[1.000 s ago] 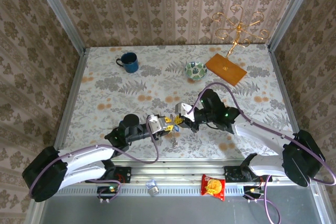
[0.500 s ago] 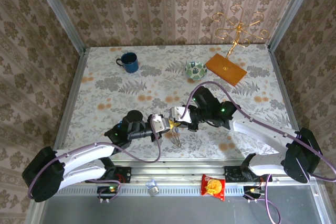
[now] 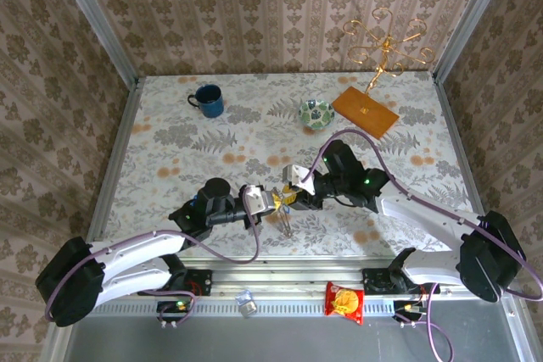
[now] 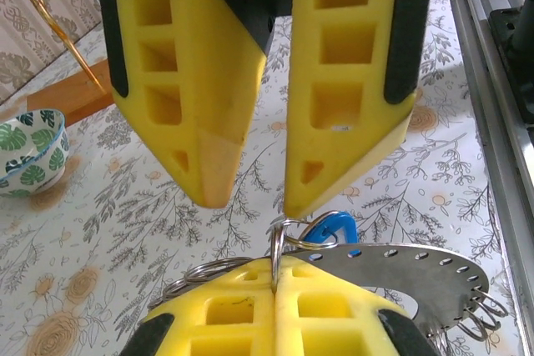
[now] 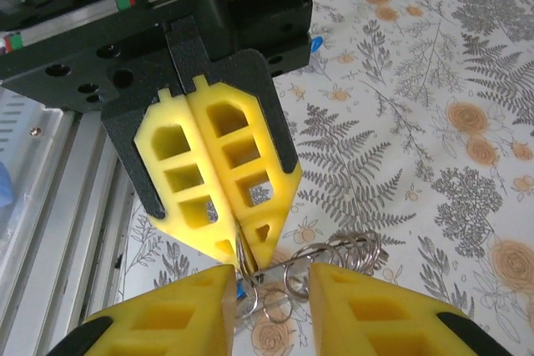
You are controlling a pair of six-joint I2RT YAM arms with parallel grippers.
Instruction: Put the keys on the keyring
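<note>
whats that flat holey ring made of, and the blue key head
The keyring looks like thin sheet metal: dull silvery-grey, soft sheen, small punched holes along its edge. The key head is probably plastic: saturated blue, smooth and rounded, though little of it shows.

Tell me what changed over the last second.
The left pincer edged right, toward the right pincer, and closed on the keyring, which now seems to hang lower beneath it. The right pincer swung left toward it, then back right; its jaws stand open. The mug and bowl stayed put.
</note>
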